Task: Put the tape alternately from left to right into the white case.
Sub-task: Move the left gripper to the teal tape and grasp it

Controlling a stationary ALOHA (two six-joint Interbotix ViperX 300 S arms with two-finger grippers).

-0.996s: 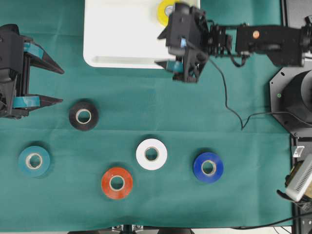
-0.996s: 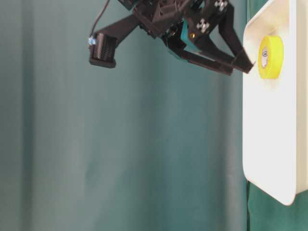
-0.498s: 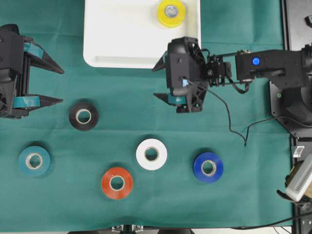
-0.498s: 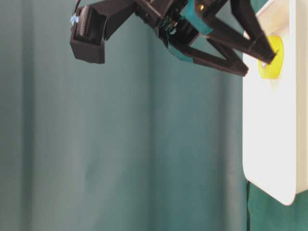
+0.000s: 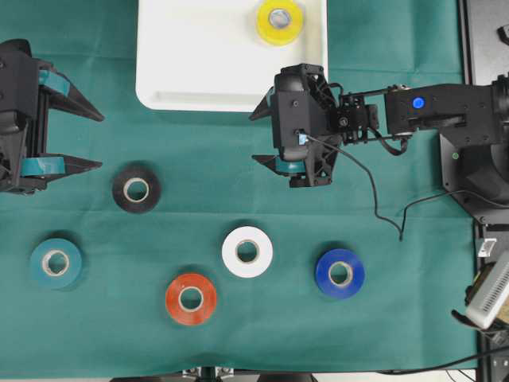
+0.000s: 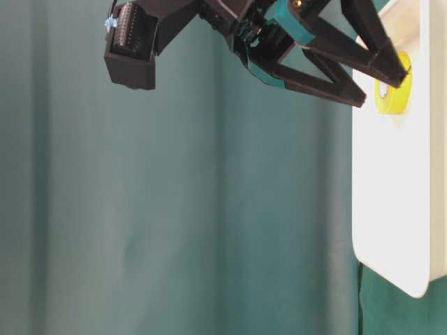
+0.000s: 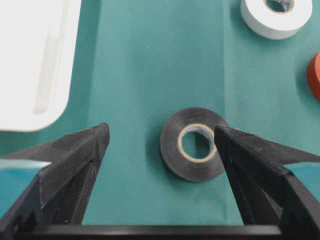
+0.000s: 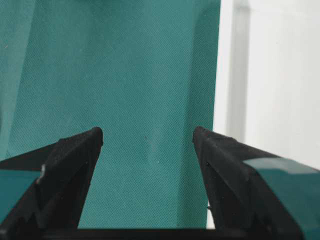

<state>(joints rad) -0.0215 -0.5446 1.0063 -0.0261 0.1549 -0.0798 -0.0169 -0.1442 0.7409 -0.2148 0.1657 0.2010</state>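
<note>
Green cloth (image 5: 199,143): yellow tape roll (image 5: 279,21) inside white case (image 5: 199,64); black (image 5: 136,189), teal (image 5: 56,263), white (image 5: 247,251), red (image 5: 191,298), blue (image 5: 339,273) rolls on cloth. Left gripper (image 5: 89,139), right gripper (image 5: 261,137) both spread, empty.

Green cloth (image 5: 398,318), loose black cable (image 5: 374,187)
</note>
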